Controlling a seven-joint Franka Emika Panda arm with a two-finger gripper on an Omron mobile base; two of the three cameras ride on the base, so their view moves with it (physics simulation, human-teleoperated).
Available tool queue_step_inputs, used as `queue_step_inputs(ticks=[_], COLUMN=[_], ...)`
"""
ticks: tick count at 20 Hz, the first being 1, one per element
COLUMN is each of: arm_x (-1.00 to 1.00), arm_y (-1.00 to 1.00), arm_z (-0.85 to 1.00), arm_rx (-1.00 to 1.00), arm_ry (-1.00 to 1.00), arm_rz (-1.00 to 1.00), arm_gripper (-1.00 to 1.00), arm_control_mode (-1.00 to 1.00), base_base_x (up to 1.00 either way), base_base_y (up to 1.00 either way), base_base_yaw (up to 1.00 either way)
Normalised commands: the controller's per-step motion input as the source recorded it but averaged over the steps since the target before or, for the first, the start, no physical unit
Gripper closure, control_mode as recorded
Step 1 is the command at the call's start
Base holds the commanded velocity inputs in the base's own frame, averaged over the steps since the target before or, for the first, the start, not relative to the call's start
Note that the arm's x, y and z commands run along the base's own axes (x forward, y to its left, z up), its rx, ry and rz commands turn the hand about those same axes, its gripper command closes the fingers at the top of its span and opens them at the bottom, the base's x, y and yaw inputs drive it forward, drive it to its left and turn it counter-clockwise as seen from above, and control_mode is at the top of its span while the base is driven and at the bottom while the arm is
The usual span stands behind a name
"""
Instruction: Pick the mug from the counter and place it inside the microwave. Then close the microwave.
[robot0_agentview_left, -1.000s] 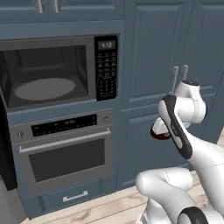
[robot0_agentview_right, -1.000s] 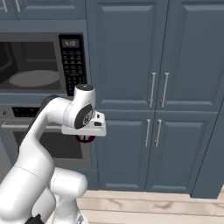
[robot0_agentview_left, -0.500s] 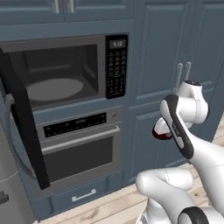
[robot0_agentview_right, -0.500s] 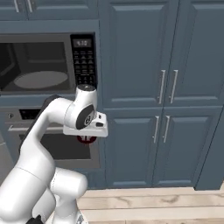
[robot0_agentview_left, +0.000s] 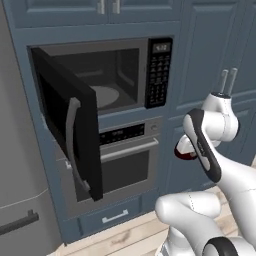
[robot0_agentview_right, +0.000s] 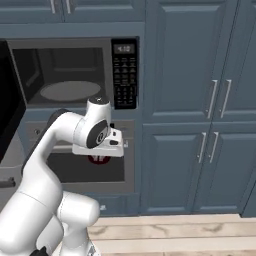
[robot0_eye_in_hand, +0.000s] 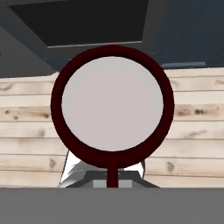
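the white arm's hand is gripping the small dark red mug with a white inside, carrying it in the air below the open black and steel microwave. placing it inside and closing the door are remaining.

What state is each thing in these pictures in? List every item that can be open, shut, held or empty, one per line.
microwave: door swung open, nothing but the turntable plate inside
mug: held by the hand, empty, over the wooden floor, not yet in the microwave
hand: shut on the mug
oven: door shut
tall cabinet doors: shut
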Motion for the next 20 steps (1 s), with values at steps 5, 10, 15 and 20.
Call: queue_step_inputs(ticks=[5,10,15,20], arm_x=[0.00,0.00,0.00,0.00], arm_y=[0.00,0.00,0.00,0.00], arm_z=[0.00,0.00,0.00,0.00], arm_rx=[0.00,0.00,0.00,0.00], arm_ry=[0.00,0.00,0.00,0.00], arm_rz=[0.00,0.00,0.00,0.00], arm_gripper=[1.00,1.00,1.00,1.00], arm_control_mode=[1.00,1.00,1.00,1.00], base_base_x=[0.19,0.18,0.21,0.61], base_base_y=[0.18,-0.05,-0.01,-0.09], base_base_yaw=[0.08,0.21,0.27,0.27])
